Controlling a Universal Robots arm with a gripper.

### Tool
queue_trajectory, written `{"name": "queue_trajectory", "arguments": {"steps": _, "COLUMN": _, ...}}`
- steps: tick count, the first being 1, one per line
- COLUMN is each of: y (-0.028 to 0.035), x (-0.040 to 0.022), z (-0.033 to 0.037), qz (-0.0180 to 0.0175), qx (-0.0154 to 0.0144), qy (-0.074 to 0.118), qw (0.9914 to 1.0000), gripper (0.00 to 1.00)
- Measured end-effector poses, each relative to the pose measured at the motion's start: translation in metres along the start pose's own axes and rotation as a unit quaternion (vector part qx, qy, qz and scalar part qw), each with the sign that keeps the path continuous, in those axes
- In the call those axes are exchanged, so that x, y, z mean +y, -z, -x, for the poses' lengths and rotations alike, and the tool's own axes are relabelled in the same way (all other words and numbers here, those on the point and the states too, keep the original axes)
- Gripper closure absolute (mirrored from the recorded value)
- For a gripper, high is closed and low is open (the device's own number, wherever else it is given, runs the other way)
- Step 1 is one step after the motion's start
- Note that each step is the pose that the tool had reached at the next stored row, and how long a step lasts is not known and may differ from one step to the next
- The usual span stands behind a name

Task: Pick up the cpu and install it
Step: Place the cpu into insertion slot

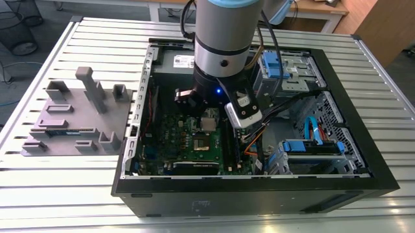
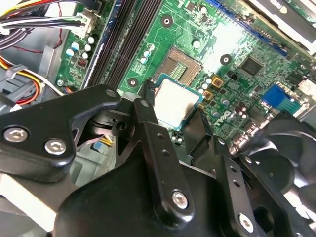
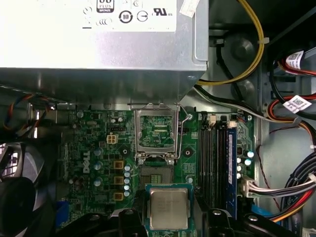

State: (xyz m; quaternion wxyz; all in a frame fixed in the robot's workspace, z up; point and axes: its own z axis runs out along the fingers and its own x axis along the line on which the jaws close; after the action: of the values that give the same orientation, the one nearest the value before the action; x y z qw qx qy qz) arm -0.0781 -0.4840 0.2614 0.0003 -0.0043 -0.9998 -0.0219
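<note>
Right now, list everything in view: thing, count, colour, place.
table: one, silver, slatted, under the case.
case: one, black, open, on the table.
fixture tray: one, grey, on the table, at the exterior view's left of the case.
motherboard: one, green, inside the case.
socket: one, dark, on the motherboard, metal frame raised.
power supply: one, silver, inside the case.
cables: several, mixed colours, inside the case.
cpu: one, silver-grey, held just above the motherboard.
arm: one, silver-grey, over the open case.
gripper: one, black, shut on the cpu.
</note>
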Motion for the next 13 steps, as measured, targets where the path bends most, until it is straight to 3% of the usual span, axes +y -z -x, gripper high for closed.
{"name": "queue_trajectory", "arguments": {"steps": 13, "y": -0.0145, "x": -0.0044, "z": 0.0000, "qz": 0.0000, "qx": 0.0006, "qy": 0.000, "qw": 1.00000, "gripper": 0.53}}
